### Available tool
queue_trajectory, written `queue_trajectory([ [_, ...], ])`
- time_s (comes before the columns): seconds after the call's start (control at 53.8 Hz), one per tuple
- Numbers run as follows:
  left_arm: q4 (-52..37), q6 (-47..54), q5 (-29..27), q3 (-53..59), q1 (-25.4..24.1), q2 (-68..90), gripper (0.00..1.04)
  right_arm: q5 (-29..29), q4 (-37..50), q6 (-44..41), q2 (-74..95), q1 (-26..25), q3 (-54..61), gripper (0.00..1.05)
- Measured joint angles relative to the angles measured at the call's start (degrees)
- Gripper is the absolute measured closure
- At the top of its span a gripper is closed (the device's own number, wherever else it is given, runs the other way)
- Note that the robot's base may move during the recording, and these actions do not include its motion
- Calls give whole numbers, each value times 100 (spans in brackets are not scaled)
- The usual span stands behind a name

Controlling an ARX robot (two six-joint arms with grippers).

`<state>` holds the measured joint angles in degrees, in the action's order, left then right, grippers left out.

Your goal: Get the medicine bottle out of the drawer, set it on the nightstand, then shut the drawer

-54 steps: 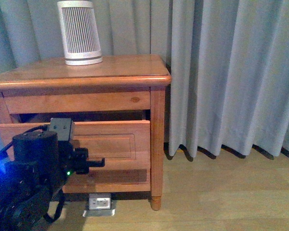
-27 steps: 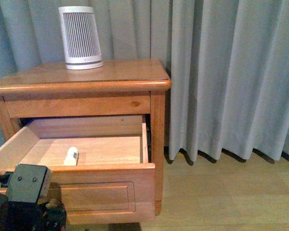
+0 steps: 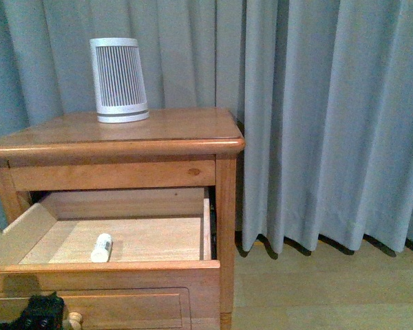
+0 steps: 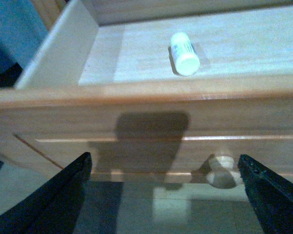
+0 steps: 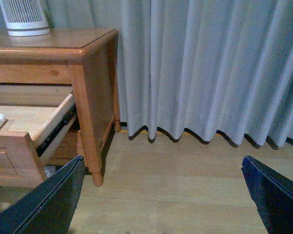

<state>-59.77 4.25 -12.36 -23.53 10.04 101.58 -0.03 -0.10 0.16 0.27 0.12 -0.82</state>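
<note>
inside the open drawer (image 3: 20, 234), medicine bottle (image 3: 102, 247) lying flat, left gripper (image 4: 163, 158) wide, outside its front

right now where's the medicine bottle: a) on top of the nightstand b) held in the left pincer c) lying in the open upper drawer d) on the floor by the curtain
c: the medicine bottle lies on its side on the pale bare-wood bottom of the pulled-out drawer, with nothing gripping it.
</note>
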Motion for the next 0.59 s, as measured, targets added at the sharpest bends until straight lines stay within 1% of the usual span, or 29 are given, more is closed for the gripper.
queue_trajectory([
  [0.056, 466, 9, 39, 94, -9, -697, 8, 0, 0, 0, 0, 0, 0, 7],
  [0.112, 968, 63, 63, 160, -24, -1462, 7, 0, 0, 0, 0, 0, 0, 7],
  [0.13, 1016, 66, 63, 164, -28, -1622, 7, 0, 0, 0, 0, 0, 0, 7],
  [0.186, 1731, 94, 52, 195, -35, -2597, 7, 0, 0, 0, 0, 0, 0, 7],
  [0.279, 2656, 105, -66, 236, -44, -3897, 7, 0, 0, 0, 0, 0, 0, 7],
  [0.335, 3248, 166, -234, 330, -20, -4828, 7, 0, 0, 0, 0, 0, 0, 7],
  [0.428, 3971, 319, -577, 538, 151, -6102, 7, 0, 0, 0, 0, -2, 0, 7],
  [0.558, 5097, 376, -1202, 863, 686, -7781, 7, 0, 0, 0, 0, -2, 0, 7],
  [0.595, 5368, 354, -1460, 975, 848, -8170, 7, 0, 0, -2, 0, 0, 0, 7],
])
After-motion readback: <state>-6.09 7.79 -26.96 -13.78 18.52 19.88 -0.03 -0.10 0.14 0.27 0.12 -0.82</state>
